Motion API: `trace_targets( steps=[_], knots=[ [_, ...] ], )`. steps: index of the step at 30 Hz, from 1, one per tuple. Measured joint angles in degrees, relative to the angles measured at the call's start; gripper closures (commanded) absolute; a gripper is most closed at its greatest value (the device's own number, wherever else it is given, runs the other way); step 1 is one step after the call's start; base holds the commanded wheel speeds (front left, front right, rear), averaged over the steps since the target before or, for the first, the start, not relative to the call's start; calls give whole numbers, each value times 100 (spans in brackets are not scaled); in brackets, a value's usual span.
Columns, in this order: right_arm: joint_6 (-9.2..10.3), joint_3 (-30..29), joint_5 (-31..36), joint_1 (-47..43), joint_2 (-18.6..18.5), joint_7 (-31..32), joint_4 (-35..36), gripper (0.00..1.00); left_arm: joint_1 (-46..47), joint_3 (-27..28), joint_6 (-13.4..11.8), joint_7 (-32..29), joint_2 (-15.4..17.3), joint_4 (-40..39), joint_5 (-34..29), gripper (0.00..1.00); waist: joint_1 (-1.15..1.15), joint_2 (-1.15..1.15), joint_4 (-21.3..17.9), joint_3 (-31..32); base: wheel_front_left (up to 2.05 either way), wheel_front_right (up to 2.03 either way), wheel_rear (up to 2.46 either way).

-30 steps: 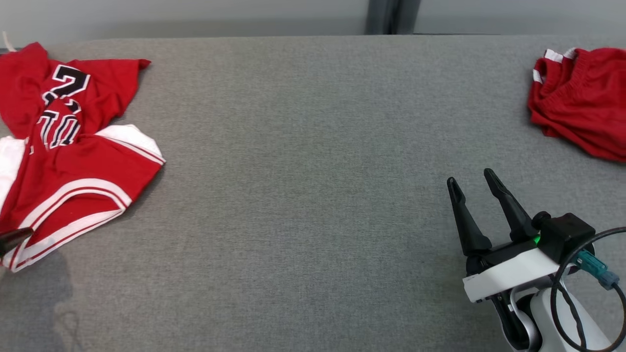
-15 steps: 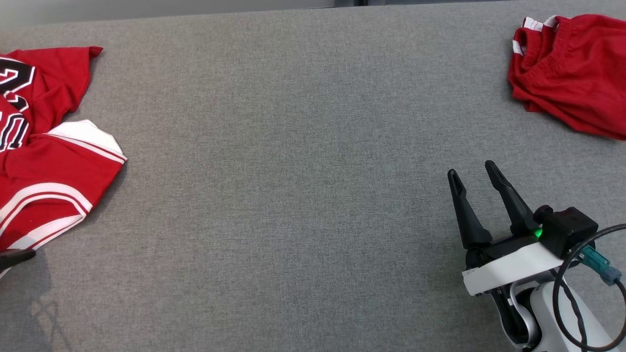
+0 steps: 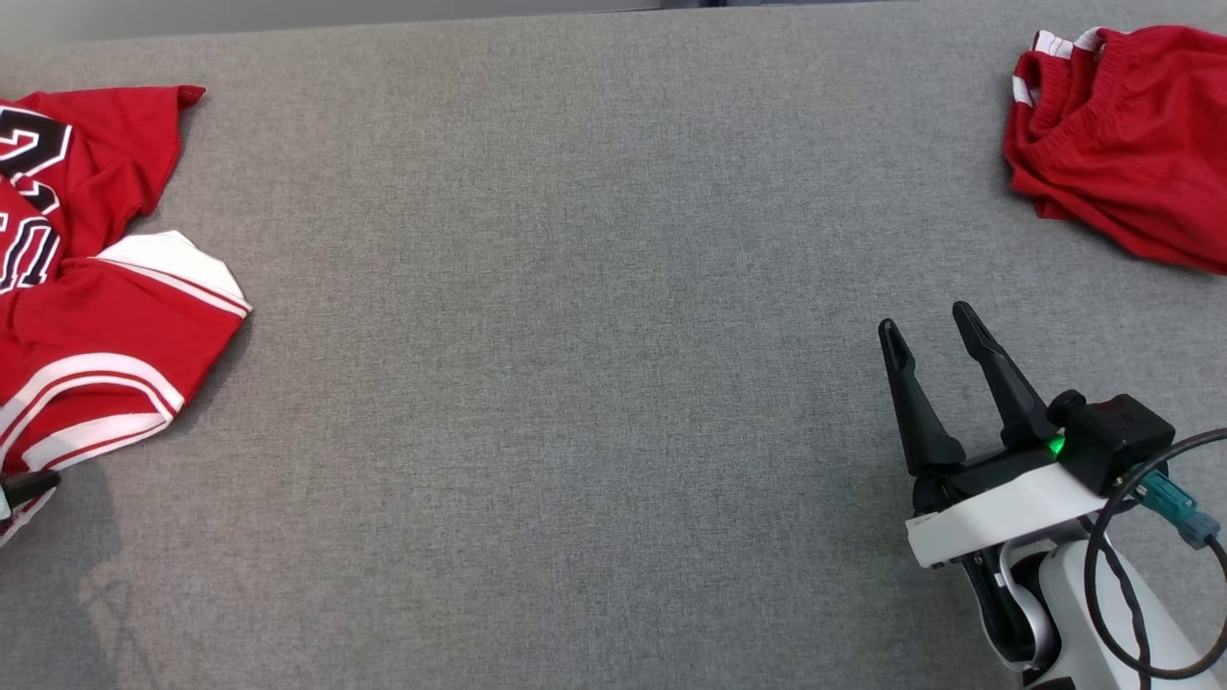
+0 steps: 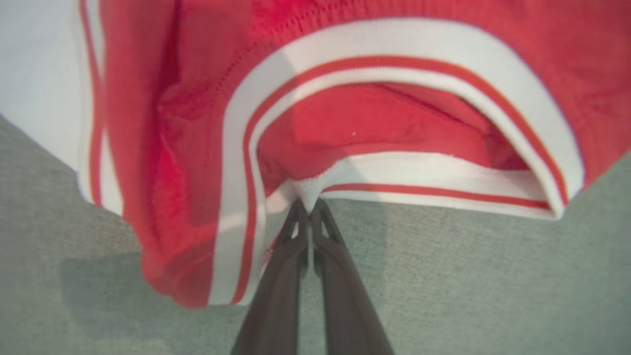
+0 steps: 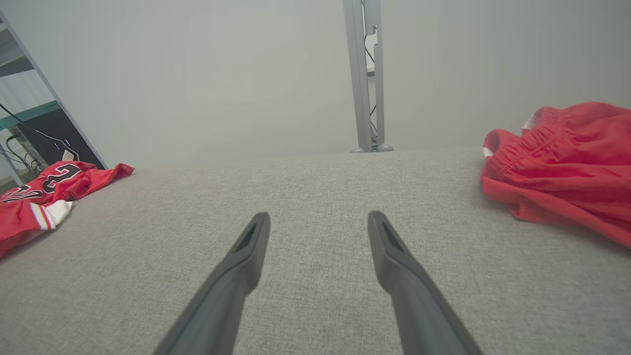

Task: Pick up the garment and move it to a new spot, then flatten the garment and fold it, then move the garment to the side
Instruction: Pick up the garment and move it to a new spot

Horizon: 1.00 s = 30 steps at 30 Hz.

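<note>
Pinching now: white hem of garment [image 4: 394, 123], caught between the pressed-together fingers of left hand [image 4: 308, 206].
Garment: red with white-and-red trim, crumpled at far left of tabletop [image 3: 594, 383]; bulk lying on the grey surface, pinched edge apparently just off it, judging by the shadow beneath.
Jersey [image 3: 57, 172]: numbered red cloth touching the garment on its far side; cannot tell whether separate or part of it.
Left hand: at the garment's near edge, dark tip showing at the head view's left border.
Right hand [image 3: 925, 321]: fingers spread, empty, low right, well apart from the garment.
Shorts [image 3: 1131, 144]: red heap at far right, touched by neither hand.
Done: grasp only, seemingly firm.
Left: lifting and carrying to a new spot, probably the bare middle; then flattening, folding, moving aside. Nearly all of it.
</note>
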<state>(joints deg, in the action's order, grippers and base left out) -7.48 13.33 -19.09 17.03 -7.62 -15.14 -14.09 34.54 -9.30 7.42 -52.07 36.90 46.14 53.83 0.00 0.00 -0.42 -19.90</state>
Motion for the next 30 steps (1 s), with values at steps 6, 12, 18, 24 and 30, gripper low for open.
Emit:
trace_targets(
  steps=[6, 12, 18, 24, 30],
  knots=[
    [0, -11, -7, -10, 24, 0, -56, 0, -13, -174, 1, 15, 22, -278, 85, 100, 0, 0, 1, 139, 0, 0, 0],
    [0, -42, -60, -124, 46, 0, -119, 0, -31, -510, 1, -57, 165, -918, 135, 100, 0, 0, -7, 440, 0, 0, 0],
    [0, -16, -144, -254, 91, 0, -177, 0, -90, -833, 1, -154, 231, -1616, 426, 100, 0, 0, -73, 821, 0, 0, 0],
    [0, -55, -205, -389, 110, 0, -209, 0, -143, -1178, 1, -237, 342, -2187, 487, 100, 0, 0, -294, 1137, 0, 0, 0],
    [0, -162, -227, -488, 111, 0, -205, 0, -147, -1491, 1, -341, 215, -2593, 575, 100, 0, 0, -677, 1320, 0, 0, 0]
  ],
)
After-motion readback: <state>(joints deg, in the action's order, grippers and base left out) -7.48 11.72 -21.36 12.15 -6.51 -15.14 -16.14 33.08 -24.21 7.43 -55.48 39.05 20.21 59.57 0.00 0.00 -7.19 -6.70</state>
